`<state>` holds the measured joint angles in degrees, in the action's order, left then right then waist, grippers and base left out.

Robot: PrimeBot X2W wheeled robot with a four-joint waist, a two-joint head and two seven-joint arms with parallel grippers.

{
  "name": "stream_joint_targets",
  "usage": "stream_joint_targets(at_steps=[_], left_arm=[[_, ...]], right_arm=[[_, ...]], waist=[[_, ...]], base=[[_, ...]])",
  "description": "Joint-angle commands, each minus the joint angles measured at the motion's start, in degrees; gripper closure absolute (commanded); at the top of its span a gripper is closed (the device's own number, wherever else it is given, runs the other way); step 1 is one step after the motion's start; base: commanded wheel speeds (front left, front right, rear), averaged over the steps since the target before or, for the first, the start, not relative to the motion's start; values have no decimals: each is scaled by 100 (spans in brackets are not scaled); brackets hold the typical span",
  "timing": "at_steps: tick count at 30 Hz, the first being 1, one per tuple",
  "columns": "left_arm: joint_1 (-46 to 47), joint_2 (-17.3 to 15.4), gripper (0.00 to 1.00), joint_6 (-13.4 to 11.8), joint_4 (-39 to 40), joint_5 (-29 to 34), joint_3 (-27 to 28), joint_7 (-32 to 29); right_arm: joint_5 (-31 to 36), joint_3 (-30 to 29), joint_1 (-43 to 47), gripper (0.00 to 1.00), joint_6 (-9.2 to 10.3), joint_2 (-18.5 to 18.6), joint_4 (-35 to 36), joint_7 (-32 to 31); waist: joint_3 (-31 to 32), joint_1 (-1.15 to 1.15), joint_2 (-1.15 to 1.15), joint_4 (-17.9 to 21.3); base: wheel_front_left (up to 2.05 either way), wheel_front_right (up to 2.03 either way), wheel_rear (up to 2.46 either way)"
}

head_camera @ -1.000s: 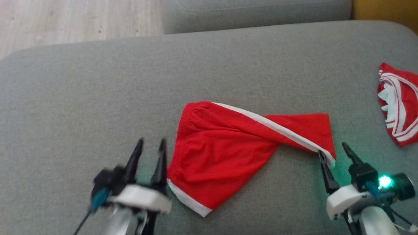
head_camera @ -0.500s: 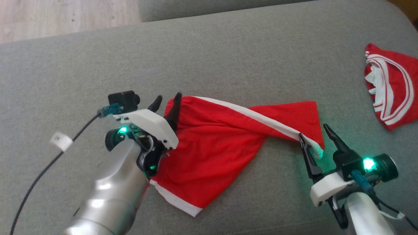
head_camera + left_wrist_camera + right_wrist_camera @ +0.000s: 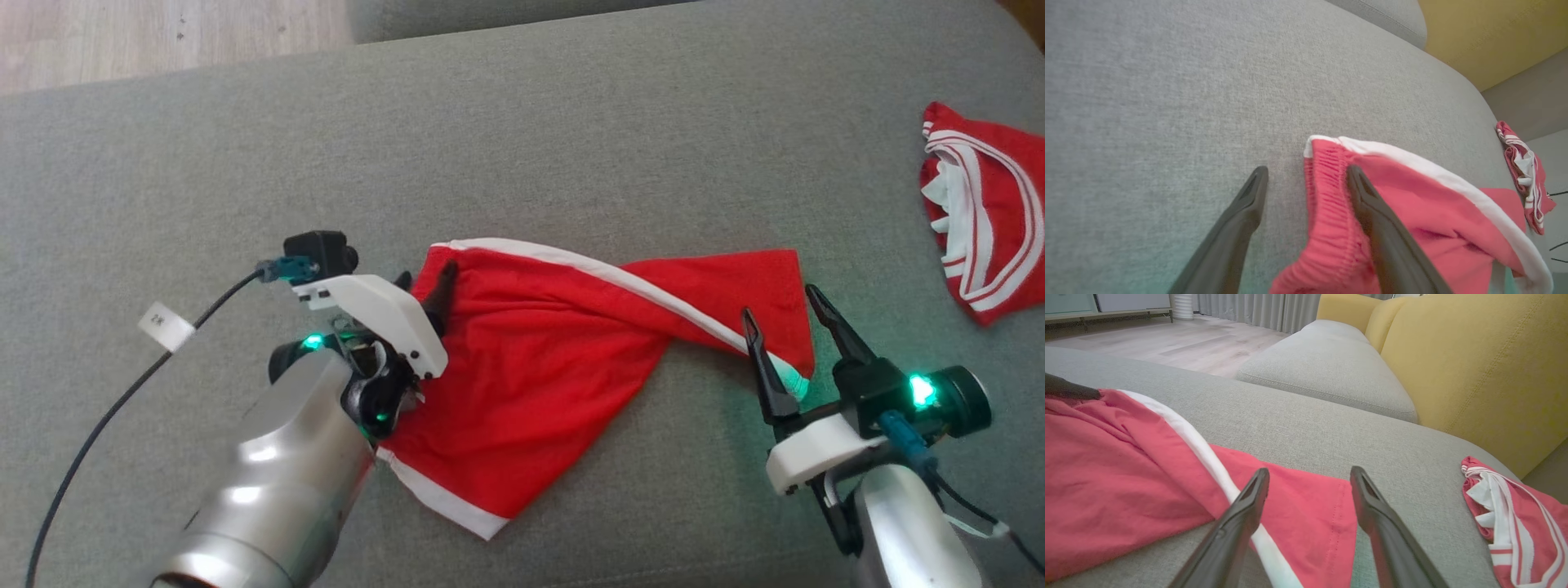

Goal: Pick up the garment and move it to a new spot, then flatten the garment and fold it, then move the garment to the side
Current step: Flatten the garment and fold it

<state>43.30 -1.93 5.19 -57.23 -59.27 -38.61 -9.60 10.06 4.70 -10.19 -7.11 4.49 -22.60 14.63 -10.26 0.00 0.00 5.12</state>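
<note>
The garment (image 3: pixel 555 359), red shorts with a white side stripe, lies crumpled on the grey cushion (image 3: pixel 571 147). My left gripper (image 3: pixel 424 276) is open at its upper left corner. In the left wrist view this gripper (image 3: pixel 1306 173) straddles the elastic waistband (image 3: pixel 1327 192), with one finger on the cushion and the other on the red cloth. My right gripper (image 3: pixel 780 304) is open at the far end of the leg. In the right wrist view the right gripper (image 3: pixel 1310 472) has the leg hem (image 3: pixel 1327 506) and the white stripe between its fingers.
A second red and white striped garment (image 3: pixel 980 212) lies bunched near the cushion's right edge. A yellow backrest (image 3: pixel 1474 367) rises behind it. Another grey seat cushion (image 3: pixel 1327 367) and wooden floor (image 3: pixel 163 33) lie beyond. A black labelled cable (image 3: pixel 122 392) trails from my left wrist.
My left arm has swung from the garment's lower left up to its waistband corner. The right gripper has edged forward over the leg hem. The head camera has shifted too.
</note>
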Motion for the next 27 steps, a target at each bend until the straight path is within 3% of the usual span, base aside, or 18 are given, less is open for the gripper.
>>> stream_joint_targets(at_steps=[1, 6, 9, 10, 11, 12, 13, 21, 27], left_arm=[[198, -95, 0, 63, 180, -123, 45, -10], [253, -95, 0, 141, 305, -301, -203, 221], [306, -95, 14, 166, 287, -336, -313, 439], [320, -95, 25, 174, 279, -353, -348, 499], [335, -95, 53, 182, 278, -367, -379, 575], [353, -95, 71, 190, 286, -368, -408, 689], [364, -95, 100, 198, 291, -370, -447, 778], [216, -114, 100, 227, 862, -229, -1122, 1422], [-388, -424, 100, 228, 1659, -277, -1775, 1645]], right_arm=[[-63, 104, -199, 0, -37, -9, 193, 37], [-90, 158, -228, 0, -37, -19, 166, 37], [-107, 204, -248, 0, -37, -28, 135, 37], [-115, 217, -255, 0, -37, -31, 121, 37], [-124, 225, -264, 0, -37, -34, 106, 37], [-135, 226, -270, 0, -37, -37, 94, 37], [-143, 224, -271, 0, -37, -38, 82, 37], [-277, 84, -162, 0, -37, -55, -31, 37], [-349, -29, 79, 0, -37, -92, -215, 37]], waist=[[-5, 0, 0, -9], [-10, 0, 0, -24], [-18, 0, 0, 2], [-22, 0, 0, 10], [-28, 0, 0, 13], [-31, 0, 0, 11], [-31, 0, 0, 4], [200, 0, 0, -353], [544, 0, 0, -757]], base=[[0, 0, 0], [0, 0, 0], [0, 0, 0], [0, 0, 0], [0, 0, 0], [0, 0, 0], [0, 0, 0], [0, 0, 0], [0, 0, 0]])
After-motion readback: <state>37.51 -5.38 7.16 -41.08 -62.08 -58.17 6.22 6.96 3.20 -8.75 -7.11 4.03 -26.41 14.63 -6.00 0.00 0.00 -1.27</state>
